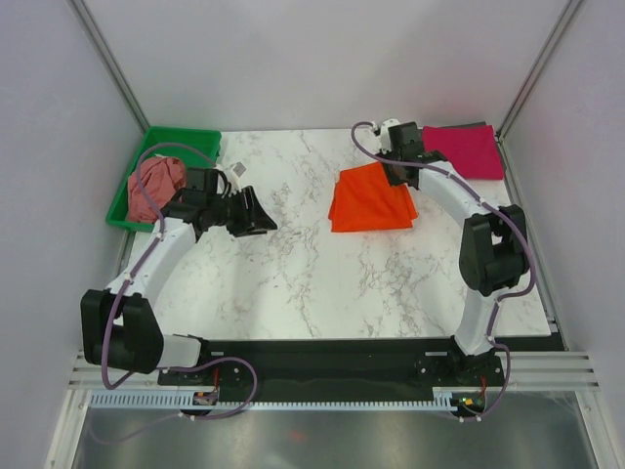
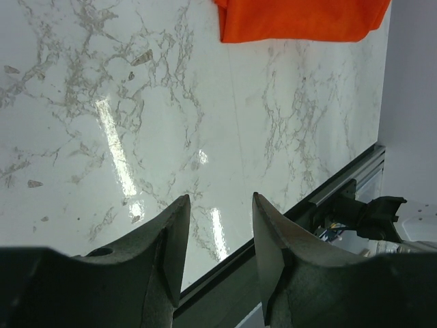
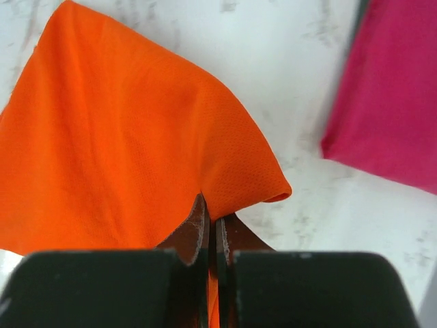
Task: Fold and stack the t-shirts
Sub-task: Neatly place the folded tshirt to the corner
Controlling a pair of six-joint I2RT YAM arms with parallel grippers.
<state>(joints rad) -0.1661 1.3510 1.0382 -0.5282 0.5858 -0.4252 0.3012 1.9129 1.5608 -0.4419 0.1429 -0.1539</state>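
Observation:
A bright orange t-shirt [image 1: 371,198] lies folded on the marble table right of centre. My right gripper [image 1: 395,174] is at its far right corner. In the right wrist view the jaws [image 3: 212,213] are shut on a pinched fold of the orange cloth [image 3: 123,157]. A magenta-pink t-shirt [image 1: 467,149] lies folded flat at the back right corner, also visible at the right wrist view's edge [image 3: 389,102]. A dusty rose t-shirt [image 1: 154,186] sits crumpled in the green tray [image 1: 181,136]. My left gripper [image 1: 264,217] hovers open and empty over bare marble [image 2: 220,205], left of the orange shirt [image 2: 300,19].
The green tray sits at the table's back left corner. White walls close in the table on three sides. A black rail [image 1: 342,352] with the arm bases runs along the near edge.

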